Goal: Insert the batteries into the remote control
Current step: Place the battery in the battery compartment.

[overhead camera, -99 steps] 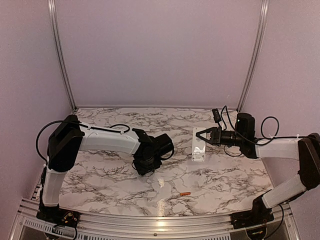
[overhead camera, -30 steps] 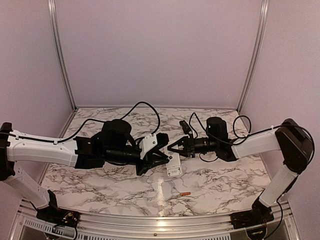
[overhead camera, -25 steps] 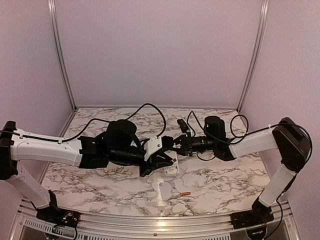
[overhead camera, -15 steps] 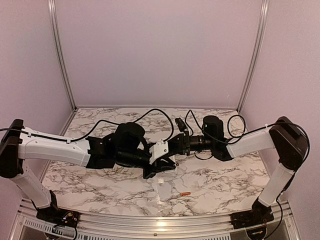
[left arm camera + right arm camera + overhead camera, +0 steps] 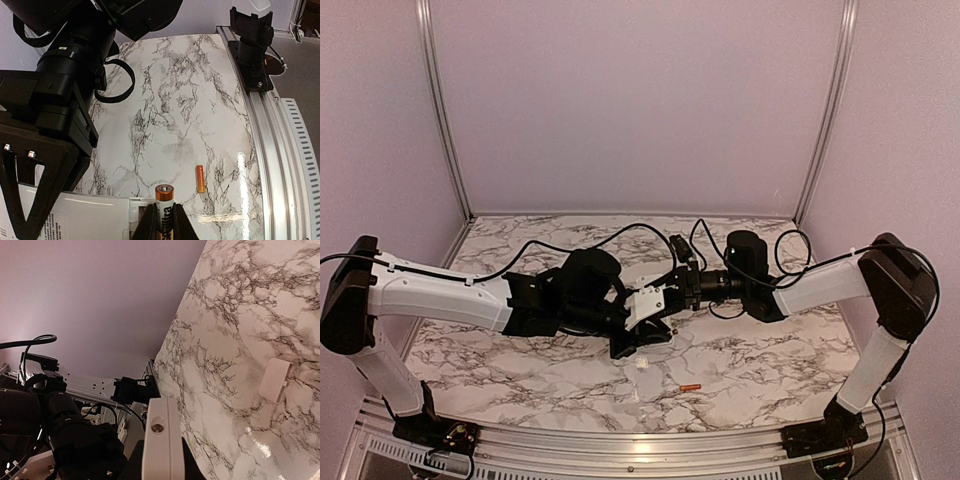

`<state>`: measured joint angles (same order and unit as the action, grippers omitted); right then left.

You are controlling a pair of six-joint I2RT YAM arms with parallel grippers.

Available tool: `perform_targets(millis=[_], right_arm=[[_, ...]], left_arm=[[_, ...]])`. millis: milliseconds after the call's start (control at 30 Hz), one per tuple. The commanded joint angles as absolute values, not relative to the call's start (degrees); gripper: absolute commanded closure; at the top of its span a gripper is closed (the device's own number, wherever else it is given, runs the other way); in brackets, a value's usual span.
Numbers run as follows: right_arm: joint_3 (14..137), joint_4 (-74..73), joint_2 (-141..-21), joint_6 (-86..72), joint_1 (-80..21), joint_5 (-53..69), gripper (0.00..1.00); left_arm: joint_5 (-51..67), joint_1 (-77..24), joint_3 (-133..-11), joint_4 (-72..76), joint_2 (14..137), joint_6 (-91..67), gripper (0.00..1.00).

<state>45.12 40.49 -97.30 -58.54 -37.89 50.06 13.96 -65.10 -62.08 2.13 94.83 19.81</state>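
Observation:
In the left wrist view my left gripper is shut on a battery with a copper-coloured cap, standing upright between the fingers. Just behind it is the white remote control, its open compartment next to the battery. My right gripper is shut on the remote control and holds it above the table; its narrow white end shows at the bottom centre of the right wrist view. The other battery, orange, lies on the marble near the front edge, also visible as an orange battery from the left wrist.
A small white cover plate lies flat on the marble table, hidden from above by the left arm. The aluminium front rail runs along the table edge. Both arms meet over the middle.
My left gripper has moved to the right with the battery, up against the remote. The right gripper has shifted left with the remote.

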Motion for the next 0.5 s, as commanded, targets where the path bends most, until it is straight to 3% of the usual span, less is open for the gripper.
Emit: perform_targets(millis=[0, 467], right_arm=[[46.4, 43.3, -96.5, -59.0, -38.4, 51.1, 1.00], [46.9, 43.3, -96.3, -58.3, -38.4, 52.2, 1.00]], left_arm=[[12.5, -65.4, -62.1, 0.2, 95.0, 20.4, 1.00], [10.5, -65.3, -60.0, -3.8, 95.5, 19.1, 1.00]])
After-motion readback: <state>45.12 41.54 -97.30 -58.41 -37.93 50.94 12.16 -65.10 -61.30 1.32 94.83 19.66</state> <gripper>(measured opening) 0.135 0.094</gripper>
